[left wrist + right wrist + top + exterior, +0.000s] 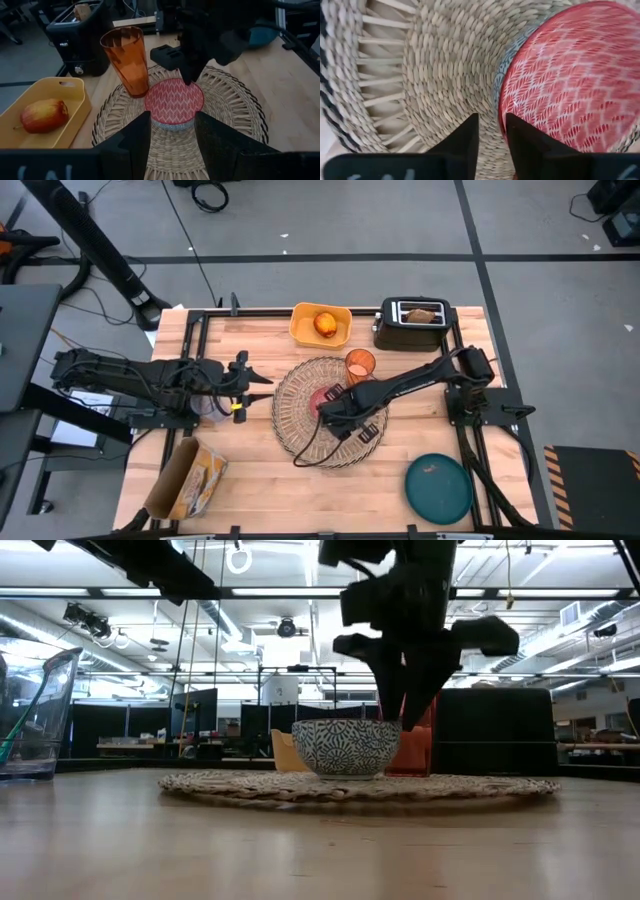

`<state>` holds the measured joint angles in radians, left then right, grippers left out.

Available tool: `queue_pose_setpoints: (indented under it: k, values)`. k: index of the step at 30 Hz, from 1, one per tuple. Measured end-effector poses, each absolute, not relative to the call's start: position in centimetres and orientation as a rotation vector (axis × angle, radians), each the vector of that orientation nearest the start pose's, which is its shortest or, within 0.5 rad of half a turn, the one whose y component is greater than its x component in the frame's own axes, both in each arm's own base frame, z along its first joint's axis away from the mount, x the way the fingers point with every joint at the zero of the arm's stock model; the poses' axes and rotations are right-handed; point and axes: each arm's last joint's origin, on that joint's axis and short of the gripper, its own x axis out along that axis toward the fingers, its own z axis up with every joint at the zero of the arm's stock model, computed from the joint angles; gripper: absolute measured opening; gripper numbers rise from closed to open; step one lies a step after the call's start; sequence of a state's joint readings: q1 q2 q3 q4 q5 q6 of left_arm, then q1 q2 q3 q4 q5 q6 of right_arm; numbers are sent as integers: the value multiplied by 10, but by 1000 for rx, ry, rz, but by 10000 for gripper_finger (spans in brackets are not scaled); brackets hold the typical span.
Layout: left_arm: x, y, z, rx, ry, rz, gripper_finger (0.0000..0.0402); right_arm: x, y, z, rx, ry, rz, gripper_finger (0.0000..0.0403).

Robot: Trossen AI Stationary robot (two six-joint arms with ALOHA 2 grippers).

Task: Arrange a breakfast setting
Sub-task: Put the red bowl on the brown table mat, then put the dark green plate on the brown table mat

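Note:
A small pink bowl with a blue patterned outside stands on the round woven placemat. My right gripper reaches down to the bowl's rim and is opening there. An orange cup stands on the mat's far edge. My left gripper hovers open and empty to the left of the mat. The teal plate lies at the near right. The fruit lies in the yellow tray. The toast sticks up from the toaster. A blue-green spoon leans in a clear glass. My right gripper straddles the bowl's rim, one finger inside the bowl and one finger outside over the mat. The fingers come from above, pointing down. The bowl stands upright with its base on the placemat.
The black toaster and the yellow tray stand along the far edge. A bread bag lies at the near left corner. Bare wood lies between the mat and the plate and along the near edge.

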<state>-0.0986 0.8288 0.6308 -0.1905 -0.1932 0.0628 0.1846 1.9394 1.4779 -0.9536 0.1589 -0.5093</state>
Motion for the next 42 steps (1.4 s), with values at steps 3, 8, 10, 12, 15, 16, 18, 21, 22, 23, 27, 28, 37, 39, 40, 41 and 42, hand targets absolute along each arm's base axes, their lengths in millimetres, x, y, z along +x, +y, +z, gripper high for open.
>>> queue_pose_setpoints:
  k: [3, 8, 10, 12, 15, 16, 18, 21, 22, 23, 27, 28, 37, 39, 40, 41, 42]
  values:
    - [182, -12, 272, 119, 388, 82, 160, 366, 66, 210, -656, 1353, 333, 130]
    - [183, -13, 273, 118, 378, 73, 160, 357, 74, 230, -651, 1304, 285, 157]
    - [183, -13, 274, 115, 368, 73, 160, 352, 80, 238, -644, 1285, 283, 160]
    - [183, -13, 275, 108, 359, 74, 160, 346, 86, 245, -638, 1273, 285, 161]
    - [184, -14, 277, 62, 335, 65, 160, 336, 98, 256, -597, 1253, 267, 159]
    - [184, -16, 278, 50, 323, 54, 160, 332, 103, 258, -579, 1255, 259, 159]
    - [185, -19, 279, 37, 312, 34, 160, 323, 112, 262, -538, 1267, 239, 158]
    - [184, -24, 279, 42, 311, 6, 160, 310, 129, 268, -428, 1277, 177, 158]
    - [184, -26, 279, 43, 312, -3, 160, 305, 135, 269, -384, 1279, 155, 158]
    - [184, -27, 279, 44, 311, -12, 160, 301, 142, 270, -335, 1285, 128, 158]
    - [183, -35, 278, 51, 314, -52, 160, 285, 165, 270, -16, 1301, -98, 158]
    - [182, -36, 278, 51, 316, -60, 160, 281, 169, 270, 87, 1303, -173, 158]
    - [190, -51, 266, 102, 383, -129, 160, 244, 214, 250, 695, 1331, -602, 180]
    - [193, -53, 262, 135, 404, -140, 160, 237, 226, 239, 856, 1312, -660, 187]
    - [193, -53, 261, 144, 409, -141, 160, 234, 231, 235, 911, 1299, -676, 190]
    - [195, -54, 261, 147, 404, -142, 160, 229, 236, 230, 947, 1291, -699, 192]
    - [196, -54, 261, 149, 401, -142, 160, 224, 239, 227, 974, 1283, -726, 194]
